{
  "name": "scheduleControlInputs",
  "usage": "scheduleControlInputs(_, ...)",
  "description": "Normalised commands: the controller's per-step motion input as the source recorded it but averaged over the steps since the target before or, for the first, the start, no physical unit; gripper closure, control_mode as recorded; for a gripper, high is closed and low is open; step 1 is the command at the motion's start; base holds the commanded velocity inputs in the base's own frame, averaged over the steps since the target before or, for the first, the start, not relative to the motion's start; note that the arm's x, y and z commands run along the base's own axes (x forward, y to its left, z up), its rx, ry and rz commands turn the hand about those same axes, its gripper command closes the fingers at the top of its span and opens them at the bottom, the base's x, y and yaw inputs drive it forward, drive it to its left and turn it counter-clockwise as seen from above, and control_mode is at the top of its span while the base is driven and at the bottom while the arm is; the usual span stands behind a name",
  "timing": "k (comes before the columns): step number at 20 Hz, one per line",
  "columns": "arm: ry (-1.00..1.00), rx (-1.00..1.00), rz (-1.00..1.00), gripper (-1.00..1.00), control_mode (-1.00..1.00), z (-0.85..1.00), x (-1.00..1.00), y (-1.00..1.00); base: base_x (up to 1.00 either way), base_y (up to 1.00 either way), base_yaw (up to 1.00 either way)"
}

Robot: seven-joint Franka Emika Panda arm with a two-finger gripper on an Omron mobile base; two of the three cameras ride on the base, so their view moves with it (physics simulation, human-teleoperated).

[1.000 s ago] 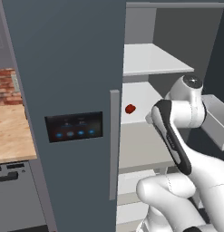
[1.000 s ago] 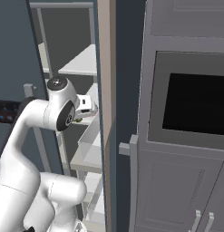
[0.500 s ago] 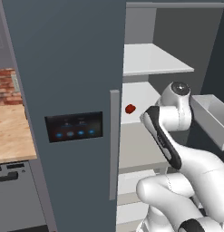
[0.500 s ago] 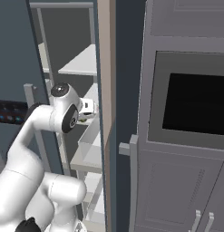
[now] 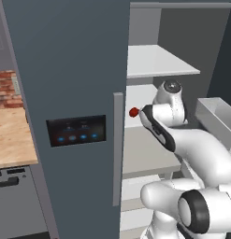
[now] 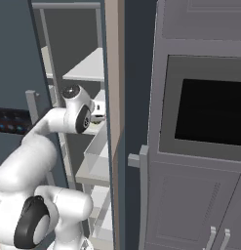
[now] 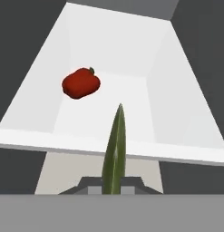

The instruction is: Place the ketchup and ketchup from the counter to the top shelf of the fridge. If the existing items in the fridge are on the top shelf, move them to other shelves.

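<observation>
The fridge stands open, showing its white inside. Its top shelf is bare where it shows. One existing item, a small rounded red lump, lies on the shelf below. My gripper reaches into the fridge at that lower shelf's front edge and is shut on the other existing item. That item is a thin dark-green thing that stands up between the fingers. The hand sits beside the shelves. Both ketchup bottles are out of view. A strip of the counter shows left of the door.
The slate-grey fridge door with its black light panel and long handle hangs left of the arm. A white door bin sits to the right. More white shelves lie lower down. A grey oven column with a black window stands right of the fridge.
The arm has swung deeper into the fridge, its wrist moving left in the left base view. The gripper stays shut on the green thing.
</observation>
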Motion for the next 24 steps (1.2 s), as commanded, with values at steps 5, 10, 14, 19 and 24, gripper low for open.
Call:
scheduleControlInputs(5,0.00,0.01,-0.09,1.00,-1.00,-0.23,0.50,-0.31,0.00,0.00,0.00)
scheduleControlInputs(10,0.00,0.01,-0.08,1.00,-1.00,-0.34,0.59,-0.28,0.00,0.00,0.00)
scheduleControlInputs(14,0.00,0.02,-0.05,1.00,-1.00,-0.27,0.68,-0.10,0.00,0.00,0.00)
scheduleControlInputs(19,0.00,0.02,-0.04,-1.00,-1.00,-0.18,0.78,-0.04,0.00,0.00,0.00)
scheduleControlInputs(24,0.00,0.01,0.00,-1.00,-1.00,-0.08,0.43,0.00,0.00,0.00,0.00)
